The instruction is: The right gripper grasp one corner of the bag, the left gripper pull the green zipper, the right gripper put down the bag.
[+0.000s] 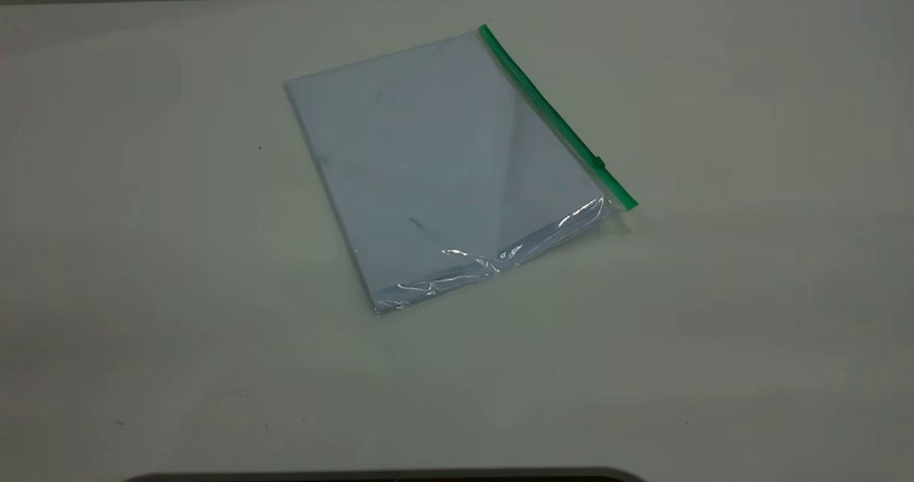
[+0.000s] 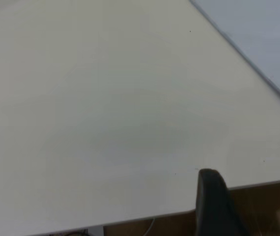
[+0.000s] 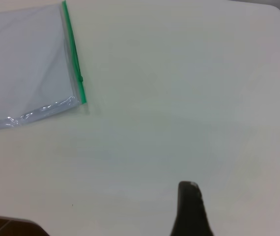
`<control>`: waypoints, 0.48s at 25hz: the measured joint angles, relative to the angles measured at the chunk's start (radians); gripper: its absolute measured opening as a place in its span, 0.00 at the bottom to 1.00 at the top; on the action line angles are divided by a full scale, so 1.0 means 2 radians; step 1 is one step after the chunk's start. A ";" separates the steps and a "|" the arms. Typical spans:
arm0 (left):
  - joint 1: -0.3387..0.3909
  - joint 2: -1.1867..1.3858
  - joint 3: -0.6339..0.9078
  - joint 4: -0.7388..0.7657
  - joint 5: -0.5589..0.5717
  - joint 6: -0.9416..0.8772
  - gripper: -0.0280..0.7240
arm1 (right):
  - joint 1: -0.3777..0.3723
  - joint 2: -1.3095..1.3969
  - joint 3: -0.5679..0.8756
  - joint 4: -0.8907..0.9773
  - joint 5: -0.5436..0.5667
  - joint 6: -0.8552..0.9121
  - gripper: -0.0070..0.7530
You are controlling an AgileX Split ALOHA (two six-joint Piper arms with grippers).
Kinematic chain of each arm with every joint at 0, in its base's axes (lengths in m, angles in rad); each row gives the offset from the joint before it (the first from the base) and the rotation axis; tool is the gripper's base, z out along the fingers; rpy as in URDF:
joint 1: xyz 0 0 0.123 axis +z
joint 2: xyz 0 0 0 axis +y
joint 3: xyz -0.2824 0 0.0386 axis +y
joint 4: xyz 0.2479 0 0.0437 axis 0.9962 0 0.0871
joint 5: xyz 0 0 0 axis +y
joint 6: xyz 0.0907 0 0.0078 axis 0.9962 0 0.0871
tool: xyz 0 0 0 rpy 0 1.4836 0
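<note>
On the tabletop (image 1: 714,310) lies the bag (image 1: 435,161), flat, zipper (image 1: 553,114) shut along one edge. Both pincers stand well apart from the bag; the left is part open, the right open.

This looks like a lab or test room to me, not a home. I work over a big plain pale table (image 1: 714,289) with round corners. Only one thing lies on it, a clear bag (image 1: 428,168). Past the table edge I see some brown floor (image 2: 267,201) and a thin cable (image 2: 150,227). I cannot tell more about the room.
</note>
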 joint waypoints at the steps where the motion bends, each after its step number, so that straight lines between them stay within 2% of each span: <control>1: 0.000 0.000 0.000 0.000 0.000 0.000 0.63 | 0.000 0.000 0.000 0.000 0.000 0.000 0.76; 8: 0.000 0.001 0.000 0.004 0.000 -0.013 0.63 | 0.000 0.000 0.000 0.003 0.000 0.000 0.76; 12: 0.000 0.029 -0.001 0.030 -0.003 -0.039 0.69 | 0.000 0.000 0.000 0.003 -0.004 0.001 0.76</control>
